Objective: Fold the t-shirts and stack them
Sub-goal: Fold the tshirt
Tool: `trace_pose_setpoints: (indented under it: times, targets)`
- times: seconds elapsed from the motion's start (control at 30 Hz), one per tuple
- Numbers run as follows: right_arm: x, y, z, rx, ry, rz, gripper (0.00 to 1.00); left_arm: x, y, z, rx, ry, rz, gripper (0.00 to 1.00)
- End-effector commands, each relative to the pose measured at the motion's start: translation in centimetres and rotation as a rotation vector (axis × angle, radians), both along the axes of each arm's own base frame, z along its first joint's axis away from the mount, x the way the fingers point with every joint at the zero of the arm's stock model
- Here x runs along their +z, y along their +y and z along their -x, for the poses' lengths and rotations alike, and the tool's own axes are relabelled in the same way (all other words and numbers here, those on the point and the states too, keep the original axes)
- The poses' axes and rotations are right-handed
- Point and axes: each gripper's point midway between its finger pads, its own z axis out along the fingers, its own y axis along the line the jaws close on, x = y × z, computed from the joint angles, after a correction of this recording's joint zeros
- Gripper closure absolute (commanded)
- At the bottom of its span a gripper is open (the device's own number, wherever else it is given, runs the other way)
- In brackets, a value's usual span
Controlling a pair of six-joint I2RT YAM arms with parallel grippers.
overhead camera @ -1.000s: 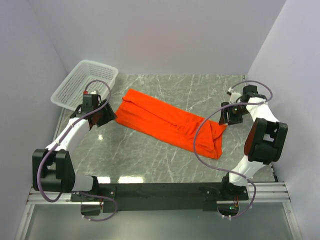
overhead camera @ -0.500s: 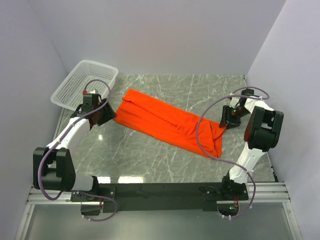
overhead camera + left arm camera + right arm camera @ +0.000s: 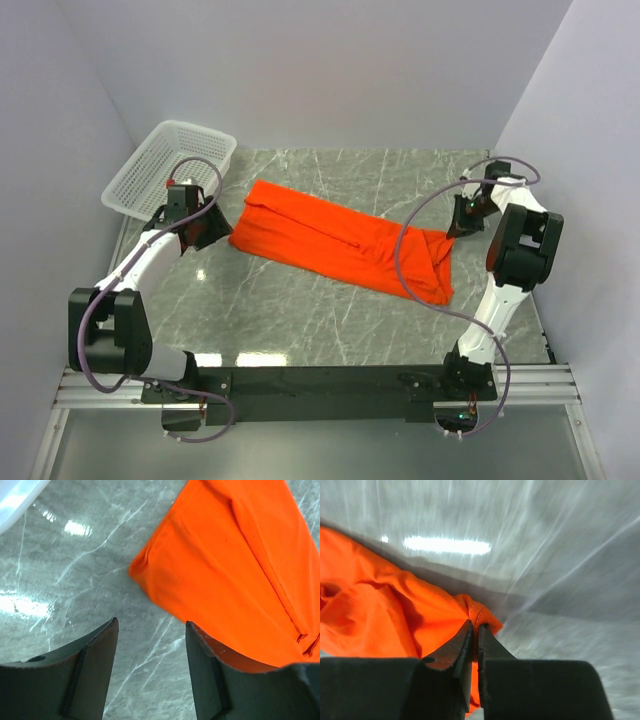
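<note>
Right gripper (image 3: 474,628): mine is clamped on a thin pinch of the t-shirt (image 3: 340,245) at its 3 o'clock end.
Left gripper (image 3: 151,625): fingers spread and holding nothing, hovering over the table (image 3: 300,320) just off the t-shirt's 9 o'clock corner.
T-shirt's place: a long folded band on the table, slanting from 10 o'clock to 4 o'clock, and apart from the basket (image 3: 170,165) at 10 o'clock.
Risk: my pinch looks shallow (barely a hem's worth), so a pull could slip it free. With only one end held, I judge that the band would drag and bunch.
Materials: soft, matte orange-red cloth that creases easily; slick, glossy grey marbled tabletop; stiff white mesh basket.
</note>
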Motion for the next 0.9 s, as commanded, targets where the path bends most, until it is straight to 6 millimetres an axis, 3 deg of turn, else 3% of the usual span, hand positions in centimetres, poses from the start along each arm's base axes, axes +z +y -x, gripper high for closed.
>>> trace_pose_setpoints:
  times: [0.0, 0.03, 0.07, 0.1, 0.13, 0.17, 0.2, 0.23, 0.27, 0.33, 0.37, 0.43, 0.47, 0.5, 0.53, 0.57, 0.63, 0.67, 0.7, 0.73, 0.77, 0.8, 0.83, 0.87]
  targets:
    - [2.4, -2.4, -4.5, -0.005, -0.098, 0.081, 0.99, 2.4, -0.5, -1.9, -0.034, -0.081, 0.009, 0.39]
    - [2.7, -2.6, -5.3, -0.004, -0.108, 0.093, 0.99, 2.5, -0.8, -2.0, -0.048, -0.084, 0.014, 0.39]
    - [1.7, -2.9, -6.1, -0.005, -0.091, 0.096, 1.00, 3.1, -1.1, -2.4, -0.062, -0.100, 0.015, 0.39]
    - [3.4, -3.7, -8.2, -0.015, -0.140, 0.132, 0.99, 3.1, -1.4, -2.7, -0.085, -0.102, 0.011, 0.39]
    - [3.7, -4.1, -9.3, -0.022, -0.154, 0.145, 0.99, 3.4, -2.0, -2.9, -0.108, -0.111, 0.006, 0.39]
    - [2.8, -4.1, -10.3, -0.021, -0.146, 0.151, 0.97, 4.3, -2.4, -3.7, -0.127, -0.134, -0.001, 0.39]
    - [4.3, -4.8, -12.1, -0.037, -0.196, 0.193, 0.93, 4.2, -2.7, -4.1, -0.153, -0.134, -0.020, 0.39]
    - [4.6, -4.8, -12.9, -0.033, -0.218, 0.211, 0.86, 4.5, -3.5, -4.5, -0.181, -0.141, -0.032, 0.39]
    - [4.7, -4.9, -13.4, -0.032, -0.231, 0.231, 0.71, 5.7, -3.9, -5.5, -0.195, -0.171, -0.045, 0.39]
    - [5.8, -5.2, -14.2, -0.025, -0.275, 0.270, 0.57, 5.0, -4.6, -6.8, -0.228, -0.163, -0.096, 0.39]
    - [7.3, -5.4, -14.4, -0.026, -0.315, 0.285, 0.47, 6.2, -5.0, -8.0, -0.233, -0.196, -0.108, 0.39]
    - [7.8, -5.8, -14.2, -0.021, -0.345, 0.322, 0.41, 5.2, -5.8, -9.4, -0.244, -0.186, -0.134, 0.39]
    - [10.0, -5.8, -13.9, -0.016, -0.394, 0.338, 0.34, 5.0, -6.2, -10.9, -0.244, -0.189, -0.135, 0.39]
    - [9.3, -5.5, -12.8, 0.015, -0.379, 0.338, 0.34, 4.8, -6.5, -11.6, -0.240, -0.187, -0.135, 0.40]
    - [9.8, -5.3, -12.5, 0.031, -0.399, 0.344, 0.29, 4.6, -7.1, -12.2, -0.239, -0.181, -0.139, 0.40]
    - [11.7, -4.6, -11.9, 0.057, -0.440, 0.339, 0.29, 4.0, -7.6, -13.6, -0.243, -0.175, -0.139, 0.40]
    - [10.9, -3.3, -9.8, 0.151, -0.422, 0.322, 0.28, 3.5, -8.5, -14.9, -0.243, -0.172, -0.156, 0.41]
    - [12.9, -1.7, -8.9, 0.204, -0.480, 0.272, 0.28, 4.1, -8.6, -16.0, -0.228, -0.188, -0.169, 0.41]
    - [11.5, -0.6, -7.1, 0.281, -0.457, 0.241, 0.28, 2.2, -8.9, -16.5, -0.233, -0.153, -0.179, 0.41]
    - [11.5, 0.5, -5.9, 0.324, -0.466, 0.198, 0.28, 2.8, -9.3, -17.5, -0.231, -0.171, -0.185, 0.42]
    - [13.2, 2.3, -4.8, 0.372, -0.521, 0.136, 0.28, 1.1, -9.2, -18.0, -0.218, -0.138, -0.202, 0.42]
    - [11.8, 3.5, -2.8, 0.414, -0.494, 0.082, 0.28, 0.5, -9.1, -18.1, -0.207, -0.118, -0.212, 0.42]
    - [12.9, 4.5, -1.6, 0.436, -0.524, 0.060, 0.28, 0.5, -9.0, -18.5, -0.190, -0.119, -0.215, 0.42]
    - [11.8, 5.5, 0.0, 0.451, -0.499, 0.018, 0.28, -0.4, -8.7, -18.7, -0.178, -0.101, -0.225, 0.43]
